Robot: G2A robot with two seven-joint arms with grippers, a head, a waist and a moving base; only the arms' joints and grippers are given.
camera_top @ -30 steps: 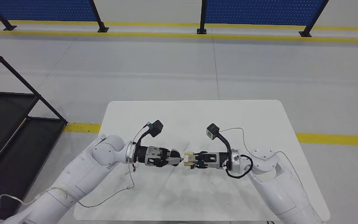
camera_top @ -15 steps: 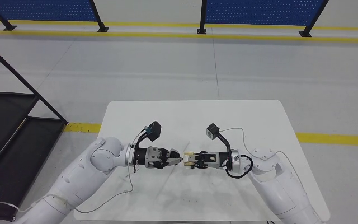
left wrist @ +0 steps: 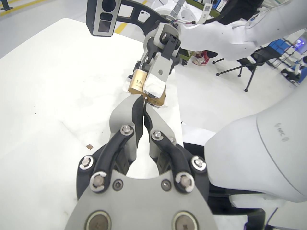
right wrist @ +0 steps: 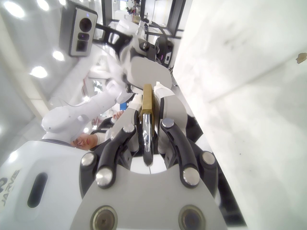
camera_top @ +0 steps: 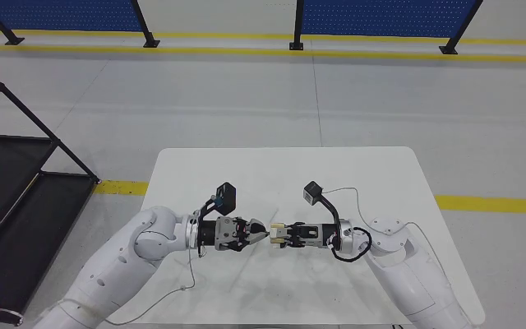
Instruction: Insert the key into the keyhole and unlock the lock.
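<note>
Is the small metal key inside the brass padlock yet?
Cannot tell. The key, pinched in the left gripper, meets the padlock's base; the entry is hidden.

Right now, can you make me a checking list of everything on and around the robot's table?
Surface: white table, faint marks.
Job's things: brass padlock held above the table; key at its end, insertion cannot be told.
Clutter: small brown scrap on the table.
Grippers: left gripper shut on the key; right gripper shut on the padlock, tip to tip.
Cables: thin wire hangs from the left arm; black cable loops at the right wrist.
Surroundings: blue barriers, yellow floor lines, black rack.
</note>
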